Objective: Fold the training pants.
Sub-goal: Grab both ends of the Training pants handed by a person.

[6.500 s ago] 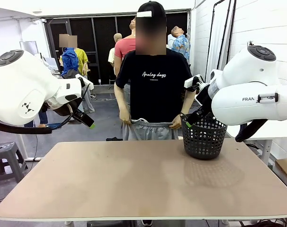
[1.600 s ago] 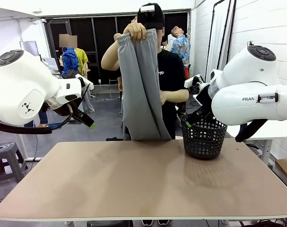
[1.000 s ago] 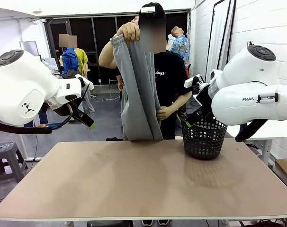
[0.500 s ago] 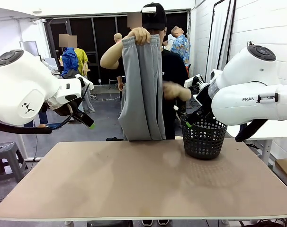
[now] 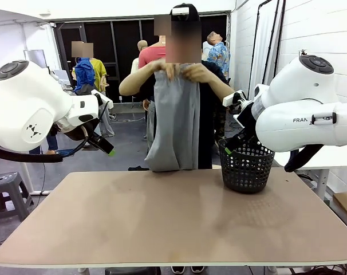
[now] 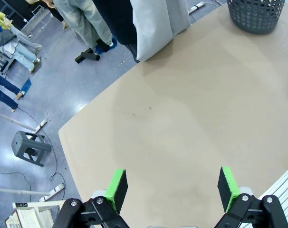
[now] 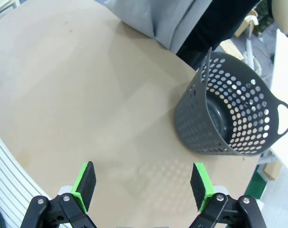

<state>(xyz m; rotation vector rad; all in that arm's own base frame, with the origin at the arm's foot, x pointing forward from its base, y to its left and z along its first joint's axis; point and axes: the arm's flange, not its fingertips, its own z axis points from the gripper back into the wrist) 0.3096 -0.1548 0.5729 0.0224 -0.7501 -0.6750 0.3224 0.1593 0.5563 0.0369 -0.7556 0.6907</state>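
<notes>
The left claw point(image 6: 172, 183), raised at 9 o'clock, stands wide apart and holds nothing. The right claw point(image 7: 143, 183), at 3 o'clock, is the same. On the tan counter point(image 5: 162, 217), toward 2 o'clock, sits a black mesh basket point(image 5: 246, 166). At 12 o'clock, past the far edge, a person's hands point(image 5: 197, 73) hold the grey training pants point(image 5: 172, 123) up by the waistband (hems hanging near the counter's edge).

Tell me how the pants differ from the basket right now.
The pants are light grey soft cloth; the basket is black perforated plastic. The pants hang from the person's hands at the far edge; the basket stands upright on the table. The pants hang longer than the basket is tall. Both are at the table's far side.
</notes>
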